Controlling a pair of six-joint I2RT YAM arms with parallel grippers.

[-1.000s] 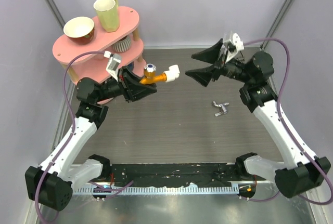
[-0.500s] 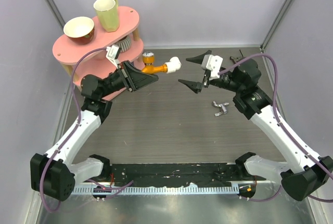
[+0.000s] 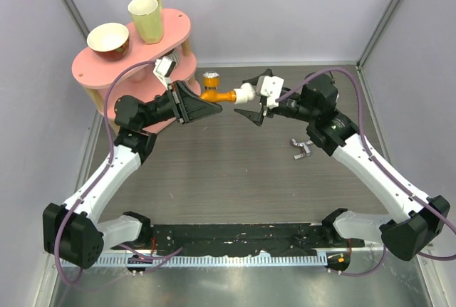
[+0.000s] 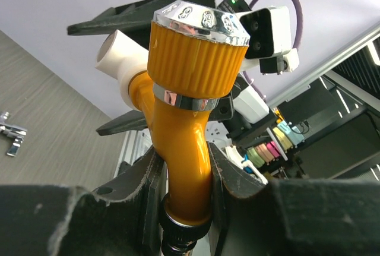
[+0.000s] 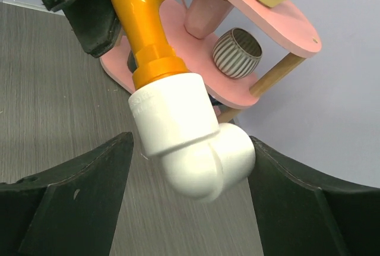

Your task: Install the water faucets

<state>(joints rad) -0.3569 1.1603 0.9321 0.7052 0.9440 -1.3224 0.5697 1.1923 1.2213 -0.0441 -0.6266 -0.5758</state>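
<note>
Left gripper [image 3: 206,105] was clamped tight on the orange tap [image 4: 181,131] – jaws pinching its lower stem, silvery knob [image 4: 202,18] at the far end, pointing away from the wrist cam. From the top view the tap was up off the dark table [image 3: 228,186], held approx. mid-air just in front of the pink stand [image 3: 89,68]. The white pipe fitting [image 5: 190,137], an elbow piece, sat on the tap's side spout, facing the other arm.

Right gripper [image 3: 249,100] had its jaws spread wide, one finger on each side of that white fitting. In the right wrist view there was a clear gap on the left side; the right finger was just beside the elbow's rounded end – couldn't tell if it touched.

Small silver metal piece [image 3: 302,149] lay on the table under the right arm, well apart from the tap. On the stand's top shelf: a bowl [image 3: 107,38] and a yellow-green cup [image 3: 146,18]. A ribbed cup [image 5: 236,45] stood on the lower shelf.
</note>
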